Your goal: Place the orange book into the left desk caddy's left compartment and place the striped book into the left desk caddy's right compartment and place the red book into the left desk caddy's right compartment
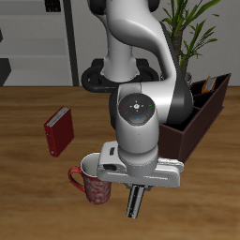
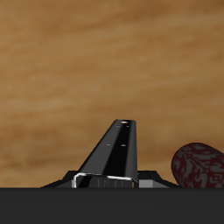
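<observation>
Here the end effector (image 1: 134,204) hangs low in the lower middle of the exterior frame, over the wooden surface (image 1: 28,187), pinching the striped book (image 2: 115,150), a thin dark slab between its fingers. A red patterned mug (image 1: 91,184) sits just beside it. The red book (image 1: 58,131) lies at middle left; the left desk caddy (image 1: 204,117) sits at upper right, partly behind the arm.

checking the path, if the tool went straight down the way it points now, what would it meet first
Probably bare table. The tool points downward, and the wrist view shows only wood ahead, with the mug off to one side. Depth is unclear.
</observation>
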Controlling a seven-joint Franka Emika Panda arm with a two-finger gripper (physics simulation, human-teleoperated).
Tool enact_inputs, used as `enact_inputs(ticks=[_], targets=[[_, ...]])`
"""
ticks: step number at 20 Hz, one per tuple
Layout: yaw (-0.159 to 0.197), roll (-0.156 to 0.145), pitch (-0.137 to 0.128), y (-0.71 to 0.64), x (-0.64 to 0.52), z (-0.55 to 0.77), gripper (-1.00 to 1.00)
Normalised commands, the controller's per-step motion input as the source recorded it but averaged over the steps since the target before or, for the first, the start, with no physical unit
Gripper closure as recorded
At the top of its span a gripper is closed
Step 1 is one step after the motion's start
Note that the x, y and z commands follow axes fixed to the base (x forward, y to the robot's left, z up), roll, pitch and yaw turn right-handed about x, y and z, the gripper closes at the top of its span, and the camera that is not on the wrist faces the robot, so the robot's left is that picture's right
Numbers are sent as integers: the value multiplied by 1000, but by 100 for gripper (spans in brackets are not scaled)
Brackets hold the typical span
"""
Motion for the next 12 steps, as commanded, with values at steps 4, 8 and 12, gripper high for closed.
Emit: enact_inputs(ticks=[4, 8, 12], targets=[[-27, -21, -63, -62, -158, 601, 100], [-38, -37, -80, -49, -214, 779, 100], [-13, -7, -104, 0, -347, 823, 100]])
